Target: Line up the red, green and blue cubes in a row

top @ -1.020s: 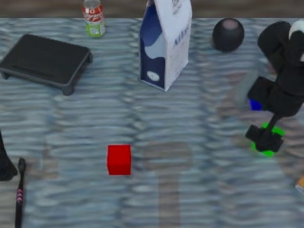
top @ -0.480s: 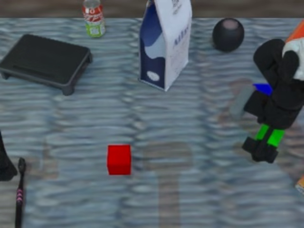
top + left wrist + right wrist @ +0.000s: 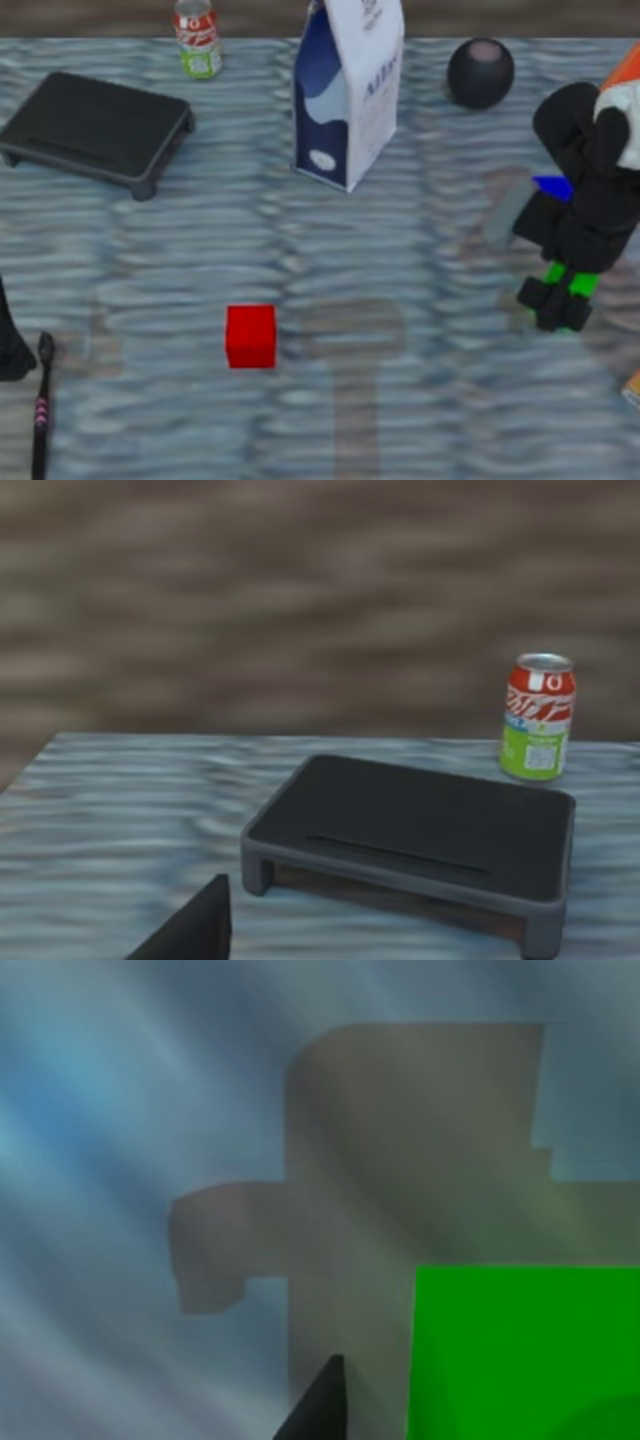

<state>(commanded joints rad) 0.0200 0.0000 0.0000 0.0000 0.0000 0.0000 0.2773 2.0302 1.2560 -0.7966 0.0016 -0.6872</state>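
green cube (image 3: 572, 281): on the table under the right gripper (image 3: 560, 303), not clamped, near the table's right edge
blue cube (image 3: 553, 186): just behind the right arm, mostly hidden
red cube (image 3: 250, 335): alone on the table (image 3: 420, 400), left of centre
left gripper: parked at the left edge by the toothbrush (image 3: 41, 410); cannot tell its fingers

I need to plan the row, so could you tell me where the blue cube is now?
In the top view, the blue cube sits on the table's right side, mostly hidden beside the right arm, below the dark round object.
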